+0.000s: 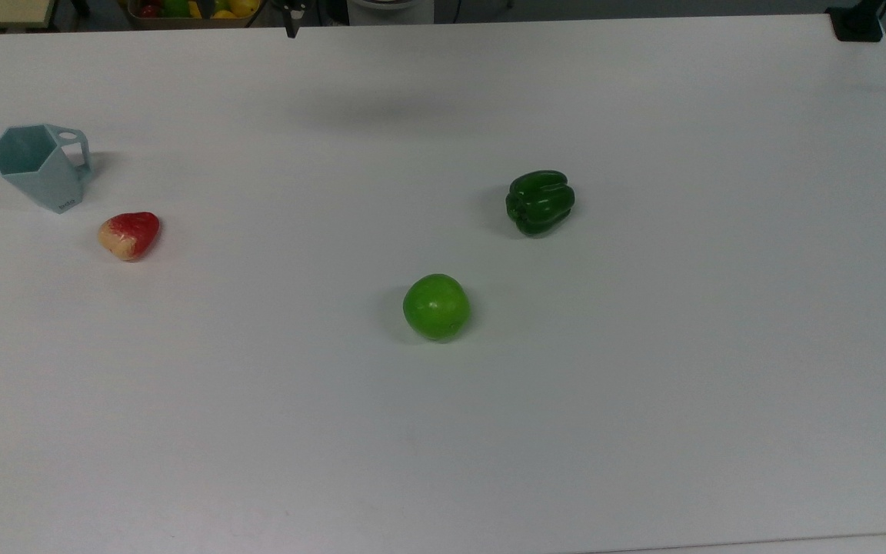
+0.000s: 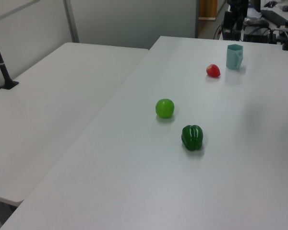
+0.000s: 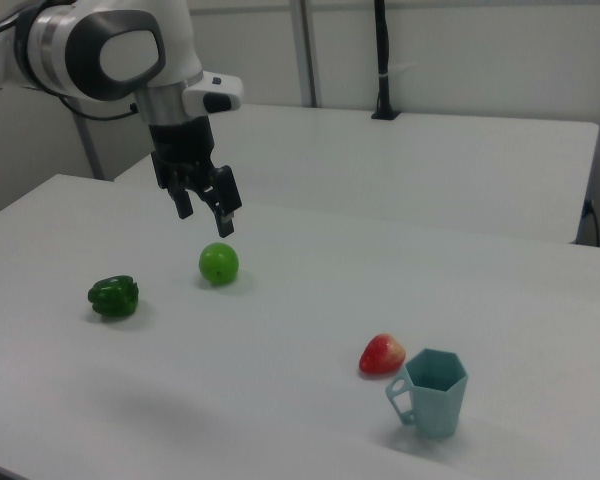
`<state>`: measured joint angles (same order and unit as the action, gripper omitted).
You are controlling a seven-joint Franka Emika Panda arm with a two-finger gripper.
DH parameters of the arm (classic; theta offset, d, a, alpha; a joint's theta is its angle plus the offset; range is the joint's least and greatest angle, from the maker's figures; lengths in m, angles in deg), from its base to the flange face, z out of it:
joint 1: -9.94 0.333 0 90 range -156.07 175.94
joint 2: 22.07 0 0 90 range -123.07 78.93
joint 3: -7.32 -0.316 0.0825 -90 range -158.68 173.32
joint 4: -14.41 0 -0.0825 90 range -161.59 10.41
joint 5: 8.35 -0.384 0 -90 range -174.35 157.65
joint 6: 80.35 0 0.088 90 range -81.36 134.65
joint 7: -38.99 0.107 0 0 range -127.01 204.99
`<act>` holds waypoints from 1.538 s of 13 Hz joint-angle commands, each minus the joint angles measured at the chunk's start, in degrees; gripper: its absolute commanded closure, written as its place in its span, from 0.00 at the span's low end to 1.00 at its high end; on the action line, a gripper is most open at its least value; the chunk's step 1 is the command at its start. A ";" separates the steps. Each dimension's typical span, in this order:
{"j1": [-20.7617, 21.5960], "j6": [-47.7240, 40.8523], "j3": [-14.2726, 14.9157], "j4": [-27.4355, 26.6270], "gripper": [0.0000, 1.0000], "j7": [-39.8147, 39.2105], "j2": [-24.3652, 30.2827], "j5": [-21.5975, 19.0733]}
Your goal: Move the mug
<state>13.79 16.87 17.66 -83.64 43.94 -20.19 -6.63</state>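
The pale blue-grey mug stands upright near the top view's left edge, its handle turned to the top view's right. It also shows at the far end of the table in the left view and in the foreground of the right view. My gripper hangs open and empty in the air above the table, well away from the mug. In the right view it is up and to the left of the mug, above the green apple. A dark tip of the gripper pokes in at the top view's upper edge.
A red strawberry-like fruit lies close beside the mug. The green apple and a green bell pepper sit mid-table. A second white table adjoins the long side. A black clamp sits at the top view's upper right corner.
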 commanded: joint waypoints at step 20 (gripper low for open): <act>-2.35 -1.42 0.82 2.77 0.00 -0.65 0.32 -1.19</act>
<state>13.12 16.87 17.98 -82.89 43.95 -20.17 -6.63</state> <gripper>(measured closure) 0.000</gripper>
